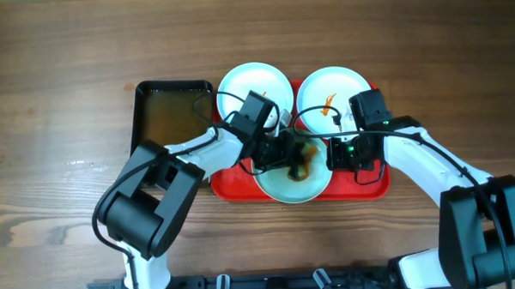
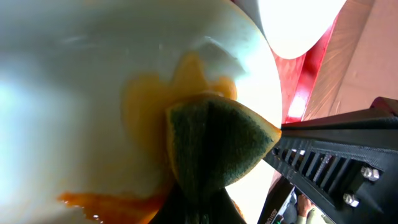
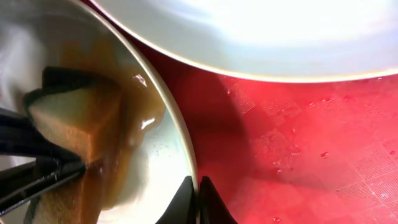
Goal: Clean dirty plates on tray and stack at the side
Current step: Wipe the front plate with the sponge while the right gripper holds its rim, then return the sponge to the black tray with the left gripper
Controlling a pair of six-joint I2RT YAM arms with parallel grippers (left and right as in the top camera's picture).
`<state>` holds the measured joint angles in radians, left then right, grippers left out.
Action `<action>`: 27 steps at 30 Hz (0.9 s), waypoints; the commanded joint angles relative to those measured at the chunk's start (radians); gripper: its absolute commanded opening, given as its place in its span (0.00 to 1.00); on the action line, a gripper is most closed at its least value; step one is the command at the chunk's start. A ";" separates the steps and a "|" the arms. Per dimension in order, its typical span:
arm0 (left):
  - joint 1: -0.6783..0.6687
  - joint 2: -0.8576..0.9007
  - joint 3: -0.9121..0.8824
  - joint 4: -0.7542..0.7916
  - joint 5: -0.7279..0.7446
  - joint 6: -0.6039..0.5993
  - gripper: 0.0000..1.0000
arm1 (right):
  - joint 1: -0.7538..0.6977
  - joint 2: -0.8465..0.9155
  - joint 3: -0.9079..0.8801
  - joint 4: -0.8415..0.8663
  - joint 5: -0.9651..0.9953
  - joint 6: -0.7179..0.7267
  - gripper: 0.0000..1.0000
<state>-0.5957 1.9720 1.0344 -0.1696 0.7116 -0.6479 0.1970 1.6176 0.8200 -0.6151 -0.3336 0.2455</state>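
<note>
Three pale plates lie on the red tray [image 1: 371,189]: one at back left [image 1: 243,87], one at back right [image 1: 324,86] with an orange squiggle, one at front centre [image 1: 280,188]. My left gripper [image 1: 297,158] is shut on a green and yellow sponge [image 2: 214,146] pressed onto the front plate [image 2: 74,93], amid smeared orange sauce [image 2: 146,99]. My right gripper [image 3: 198,194] is shut on that plate's right rim [image 3: 180,130]; the sponge [image 3: 78,118] shows beyond it.
A black tray [image 1: 166,113] of brownish water sits left of the red tray. The wooden table [image 1: 62,194] surrounds both. The red tray floor [image 3: 311,155] carries water droplets.
</note>
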 commanded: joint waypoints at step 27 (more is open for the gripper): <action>0.409 -0.418 -0.003 -0.486 -0.702 0.410 0.04 | 0.002 0.011 0.003 -0.002 -0.005 -0.003 0.04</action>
<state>-0.1947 1.4879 1.0306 -0.6586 0.0269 -0.2840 0.1974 1.6180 0.8200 -0.6159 -0.3397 0.2455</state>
